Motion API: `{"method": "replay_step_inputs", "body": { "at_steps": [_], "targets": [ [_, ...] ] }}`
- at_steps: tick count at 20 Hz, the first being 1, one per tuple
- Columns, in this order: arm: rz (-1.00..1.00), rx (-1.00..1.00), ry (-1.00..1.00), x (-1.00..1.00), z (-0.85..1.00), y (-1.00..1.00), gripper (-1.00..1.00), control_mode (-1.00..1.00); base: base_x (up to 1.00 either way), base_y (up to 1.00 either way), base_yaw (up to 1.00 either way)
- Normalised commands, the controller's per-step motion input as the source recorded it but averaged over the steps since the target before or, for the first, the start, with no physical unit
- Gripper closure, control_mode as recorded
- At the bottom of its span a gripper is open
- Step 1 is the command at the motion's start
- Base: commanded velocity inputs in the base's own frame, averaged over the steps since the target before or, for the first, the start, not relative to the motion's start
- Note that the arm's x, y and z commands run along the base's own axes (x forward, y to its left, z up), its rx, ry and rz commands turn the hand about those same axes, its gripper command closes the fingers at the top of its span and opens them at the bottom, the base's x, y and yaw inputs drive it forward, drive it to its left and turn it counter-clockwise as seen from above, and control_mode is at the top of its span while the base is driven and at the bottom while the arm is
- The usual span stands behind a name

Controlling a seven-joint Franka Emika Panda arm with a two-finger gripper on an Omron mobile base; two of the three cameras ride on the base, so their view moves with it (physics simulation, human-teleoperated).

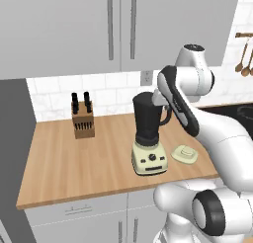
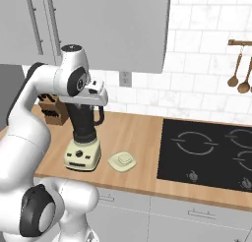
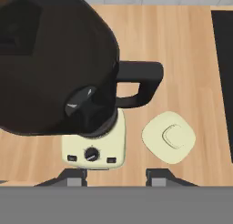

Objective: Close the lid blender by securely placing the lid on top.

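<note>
The blender (image 1: 147, 122) stands on the wooden counter, a dark tapered jar with a side handle on a cream base with black knobs; its top is uncovered. In the hand view I look down into the blender (image 3: 54, 68) from just above it. The lid (image 3: 169, 137), a pale cream-green disc with a raised centre, lies flat on the counter beside the base, on the handle side. From the base cameras the lid (image 1: 185, 153) (image 2: 122, 161) is to the right of the blender (image 2: 83, 125). My gripper (image 3: 117, 176) hovers in front of the jar, open, with nothing between its fingers.
A wooden knife block (image 1: 83, 119) stands at the back left near the wall. A black cooktop (image 2: 206, 147) takes the counter's right part. Wooden utensils (image 2: 238, 71) hang on the tiled wall. Upper cabinets (image 1: 118, 29) overhang the counter.
</note>
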Motion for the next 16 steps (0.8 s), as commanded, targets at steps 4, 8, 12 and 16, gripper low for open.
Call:
{"method": "replay_step_inputs", "body": {
  "at_steps": [4, 8, 12, 16],
  "targets": [
    [0.0, 0.06, -0.05, -0.28, -0.09, -0.52, -1.0, -1.0, 0.0, 0.0, 0.0],
    [0.1, 0.12, -0.09, -0.49, -0.42, -1.0, -1.0, -1.0, 0.0, 0.0, 0.0],
    [0.33, -0.02, 0.0, -0.1, -0.52, -0.97, -1.0, -1.0, 0.0, 0.0, 0.0],
    [0.37, -0.1, 0.02, 0.17, -0.58, -0.6, -1.0, -1.0, 0.0, 0.0, 0.0]
  ]
}}
